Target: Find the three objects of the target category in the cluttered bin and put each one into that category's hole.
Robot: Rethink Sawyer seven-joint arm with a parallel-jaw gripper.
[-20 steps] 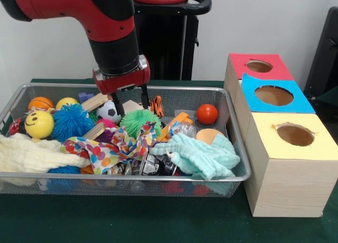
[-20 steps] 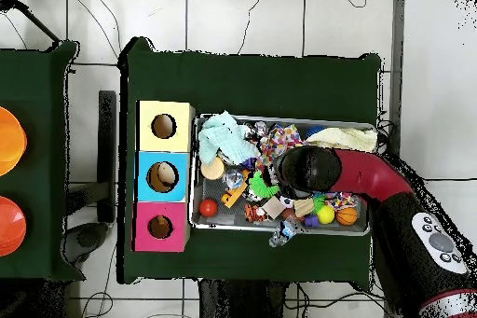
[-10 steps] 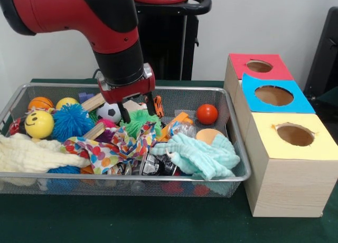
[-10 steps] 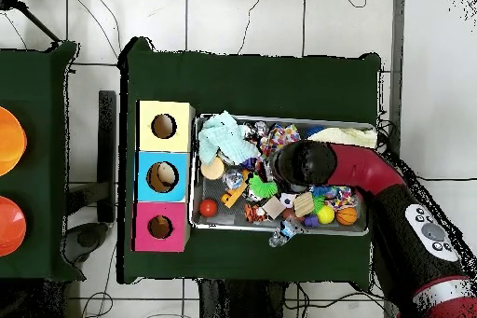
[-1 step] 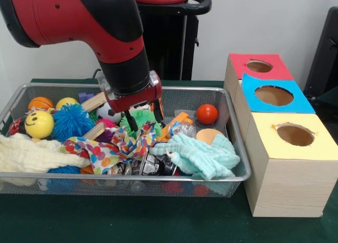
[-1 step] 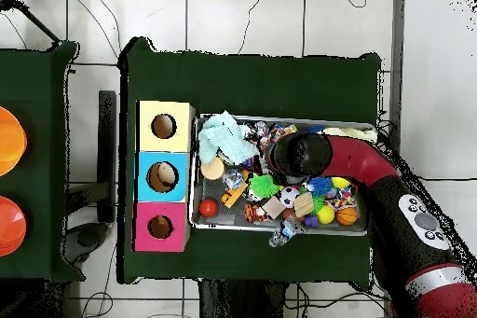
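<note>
Gripper (image 5: 143, 116) low in bin (image 5: 232, 148), fingers spread, straddling green spiky ball (image 5: 138, 118). Soccer ball (image 5: 107, 112) just left of it in front view; red ball (image 5: 207, 114), boxes (image 5: 280, 127) off right.

The wire bin (image 5: 232, 128) is crowded — some bare floor shows around the red ball. The arm (image 5: 119, 53) occupies the space above the green spiky ball (image 5: 138, 118). The mint cloth (image 5: 200, 156) and the patterned cloth (image 5: 113, 148) cover items along the near wall. Open access remains above the red ball (image 5: 207, 114) and over the three box holes — red (image 5: 259, 66), blue (image 5: 273, 95), yellow (image 5: 294, 134).
</note>
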